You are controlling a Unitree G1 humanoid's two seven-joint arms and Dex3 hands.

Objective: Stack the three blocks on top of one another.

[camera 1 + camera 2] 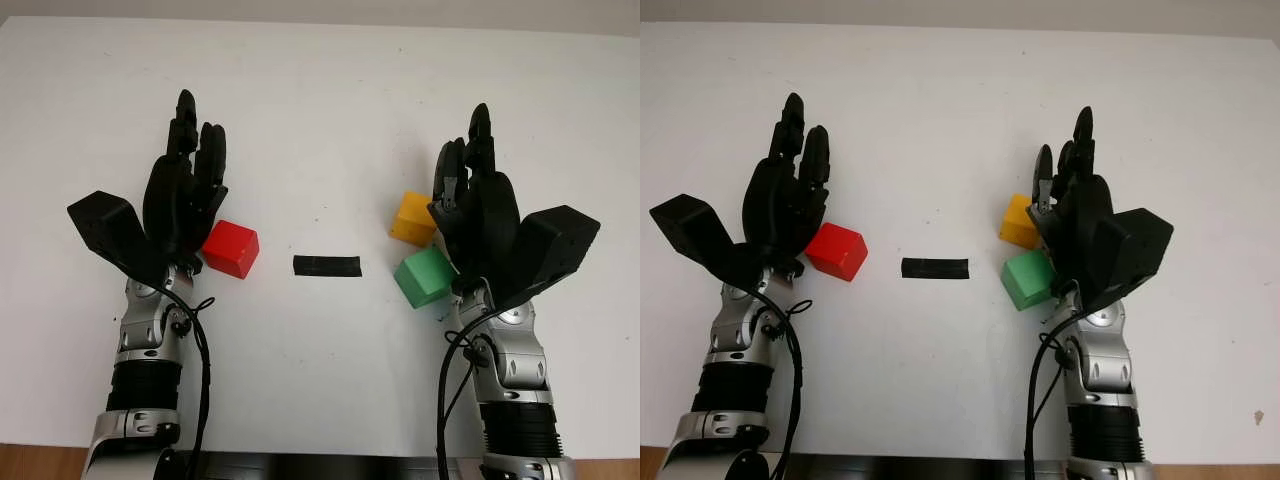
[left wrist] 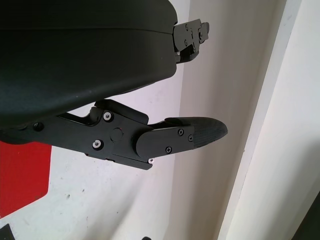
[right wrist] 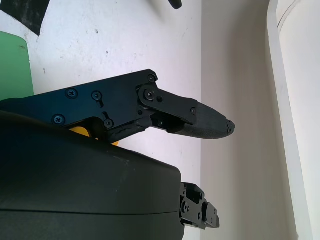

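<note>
While both the left hand (image 1: 185, 190) and right hand (image 1: 475, 205) are open and hold nothing, the right hand should close squarely on the green block (image 1: 424, 276) just beside it, without nudging the yellow block (image 1: 412, 217).

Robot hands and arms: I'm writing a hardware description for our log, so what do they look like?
Both match. The left robot hand and right robot hand are matte black, with segmented fingers joined by small screws and a boxy black module at each wrist. Below them, the forearms are silver metal with ribbed black bands, and loose black cables loop alongside each one.
</note>
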